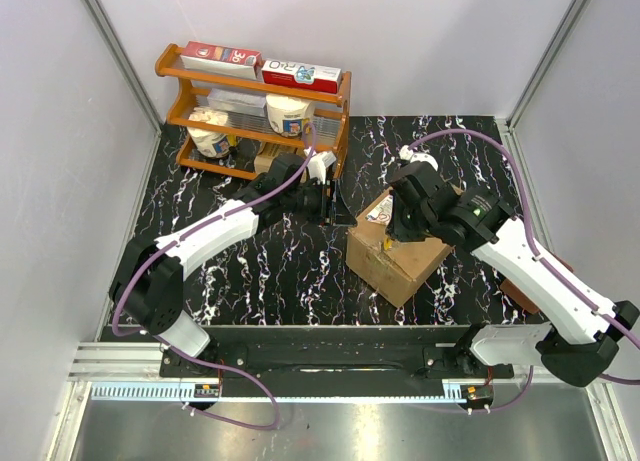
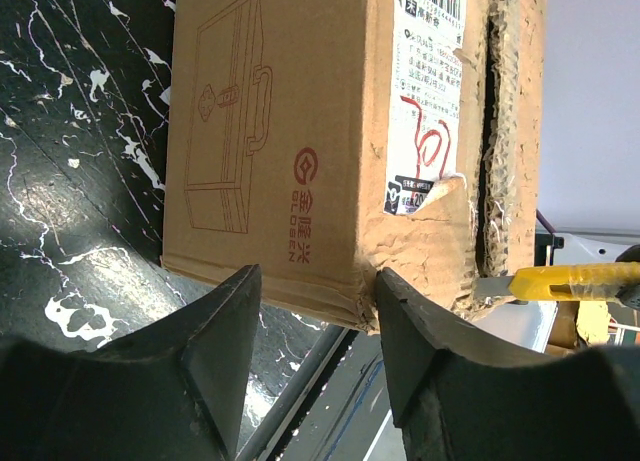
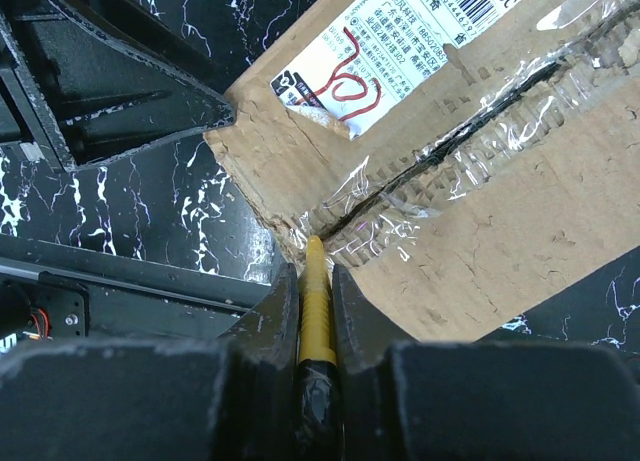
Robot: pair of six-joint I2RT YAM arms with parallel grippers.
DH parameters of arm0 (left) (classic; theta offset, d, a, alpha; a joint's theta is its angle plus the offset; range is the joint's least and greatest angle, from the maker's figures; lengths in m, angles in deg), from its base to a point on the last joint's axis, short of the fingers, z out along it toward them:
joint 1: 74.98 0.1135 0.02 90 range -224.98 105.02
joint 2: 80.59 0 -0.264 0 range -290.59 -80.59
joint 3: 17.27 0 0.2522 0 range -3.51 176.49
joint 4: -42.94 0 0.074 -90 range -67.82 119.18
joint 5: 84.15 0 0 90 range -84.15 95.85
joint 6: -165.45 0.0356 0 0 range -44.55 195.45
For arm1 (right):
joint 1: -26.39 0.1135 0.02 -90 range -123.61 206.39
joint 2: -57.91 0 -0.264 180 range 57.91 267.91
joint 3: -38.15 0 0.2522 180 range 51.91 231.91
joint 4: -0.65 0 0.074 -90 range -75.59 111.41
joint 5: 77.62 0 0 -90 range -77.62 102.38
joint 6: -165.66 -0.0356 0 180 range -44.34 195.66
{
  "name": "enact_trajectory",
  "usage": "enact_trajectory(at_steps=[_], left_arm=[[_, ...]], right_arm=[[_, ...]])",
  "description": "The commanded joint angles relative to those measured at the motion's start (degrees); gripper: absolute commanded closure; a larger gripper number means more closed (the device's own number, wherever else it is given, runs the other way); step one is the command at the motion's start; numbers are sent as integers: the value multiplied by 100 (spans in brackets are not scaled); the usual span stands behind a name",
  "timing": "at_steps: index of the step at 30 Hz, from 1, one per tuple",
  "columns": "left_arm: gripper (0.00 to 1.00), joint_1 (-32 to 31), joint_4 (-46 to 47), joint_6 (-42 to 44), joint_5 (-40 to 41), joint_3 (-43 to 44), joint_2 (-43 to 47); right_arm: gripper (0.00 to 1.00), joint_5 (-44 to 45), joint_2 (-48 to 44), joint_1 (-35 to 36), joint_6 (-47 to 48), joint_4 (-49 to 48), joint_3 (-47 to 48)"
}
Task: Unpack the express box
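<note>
Left gripper [image 2: 318,286]: jaws apart with nothing clamped between them; one finger touches the box's left corner in the right wrist view, so I read it as a brace and not a grip
Express box [image 1: 400,253]: on the black marbled table [image 1: 280,271] right of centre, between my two arms, top flaps down and not yet lifted
Label [image 3: 365,66]: white, with a red scrawl, lying on the top face at the corner next to the left gripper
Taped seam [image 3: 450,146]: clear tape lies wrinkled over the gap between the top flaps; the gap looks dark and ragged, but I cannot tell whether the tape is parted all along it
Knife [image 3: 316,301]: yellow cutter pointing at the end of the seam where it meets the box edge; I cannot see how deep the blade sits
Right gripper [image 3: 315,276]: closed tight on the knife handle, just off the box edge
Step in hand: slitting the tape along the seam, as I judge it
How I'd run it: hold the blade in line with the gap and shallow so the contents aren't scored, draw slowly, let the left brace take the push, and stop short of the left fingers
Risk: the thin handle may twist in the pinch, and bunched tape could snag and drag the box
</note>
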Motion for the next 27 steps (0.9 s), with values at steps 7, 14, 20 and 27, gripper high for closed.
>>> enact_trajectory(at_steps=[7,14,20,27], left_arm=[[47,4,-257,201,195,-58,-36],[47,4,-248,201,212,-50,-71],[47,4,-257,201,221,-32,-71],[47,4,-257,210,248,-32,-88]], right_arm=[[100,-189,76,-1,150,118,-15],[100,-709,24,-1,150,117,-235],[100,-1113,-12,-1,264,398,125],[100,-1755,-205,-1,457,732,310]])
